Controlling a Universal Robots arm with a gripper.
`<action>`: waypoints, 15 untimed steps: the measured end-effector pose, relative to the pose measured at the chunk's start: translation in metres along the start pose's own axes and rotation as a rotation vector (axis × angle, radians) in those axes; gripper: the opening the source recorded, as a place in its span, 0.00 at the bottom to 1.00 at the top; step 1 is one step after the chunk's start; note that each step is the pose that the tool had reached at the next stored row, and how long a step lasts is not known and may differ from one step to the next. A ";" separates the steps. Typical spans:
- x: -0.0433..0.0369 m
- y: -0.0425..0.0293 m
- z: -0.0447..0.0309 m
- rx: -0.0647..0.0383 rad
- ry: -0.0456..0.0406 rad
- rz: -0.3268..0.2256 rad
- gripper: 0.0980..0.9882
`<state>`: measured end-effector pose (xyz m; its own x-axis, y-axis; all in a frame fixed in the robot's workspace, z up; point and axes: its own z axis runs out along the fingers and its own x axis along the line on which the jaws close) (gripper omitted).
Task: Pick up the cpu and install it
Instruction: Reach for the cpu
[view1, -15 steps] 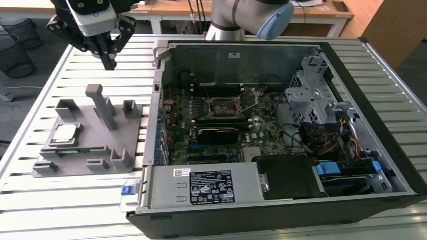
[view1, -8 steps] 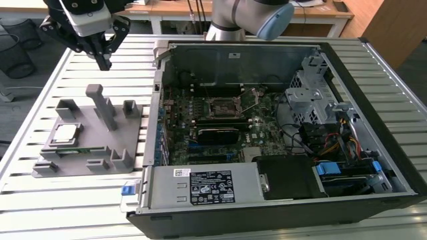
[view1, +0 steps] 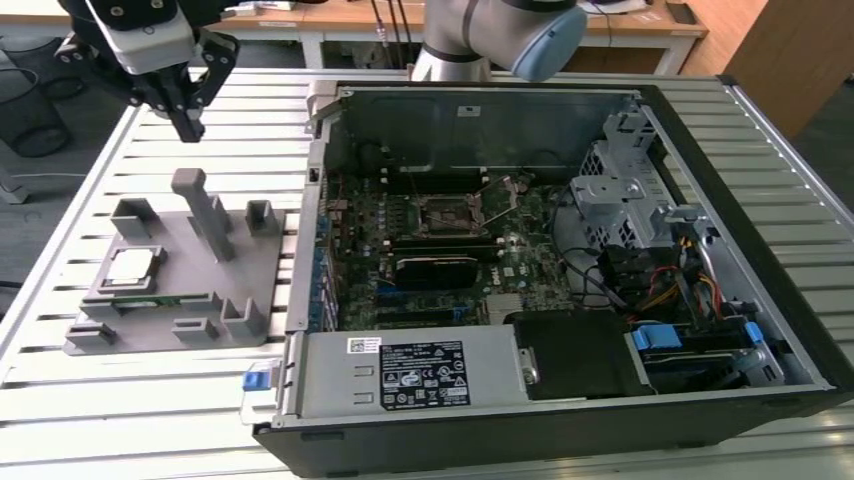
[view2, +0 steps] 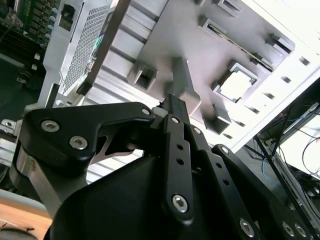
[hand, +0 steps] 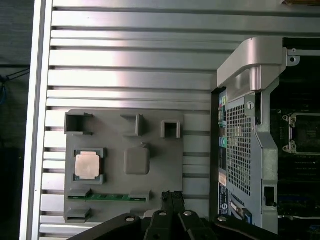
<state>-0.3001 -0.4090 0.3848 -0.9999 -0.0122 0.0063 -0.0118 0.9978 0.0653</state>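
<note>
My pincer (view1: 191, 128) hangs above the slatted bench (view1: 134, 420), fingers pressed together and gripping nothing. The cpu (view1: 130, 266) lies flat in a square pocket of the grey holder (view1: 267, 270), beside the open computer case (view1: 747, 200)

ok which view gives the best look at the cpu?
The first wrist view. It looks straight down on the cpu, so the whole top is unobstructed, seated in its pocket on the grey holder. The exterior view shows the cpu at a slant. The second wrist view catches it obliquely, as a bright patch.
</note>
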 end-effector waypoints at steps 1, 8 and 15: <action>0.0025 0.0000 0.0003 0.000 0.0000 0.000 0.01; 0.0190 0.0001 0.0017 0.000 0.0000 0.000 0.01; 0.0340 0.0002 0.0025 0.000 0.0000 0.000 0.01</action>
<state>-0.3342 -0.4090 0.3825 -0.9999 -0.0122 0.0063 -0.0118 0.9978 0.0653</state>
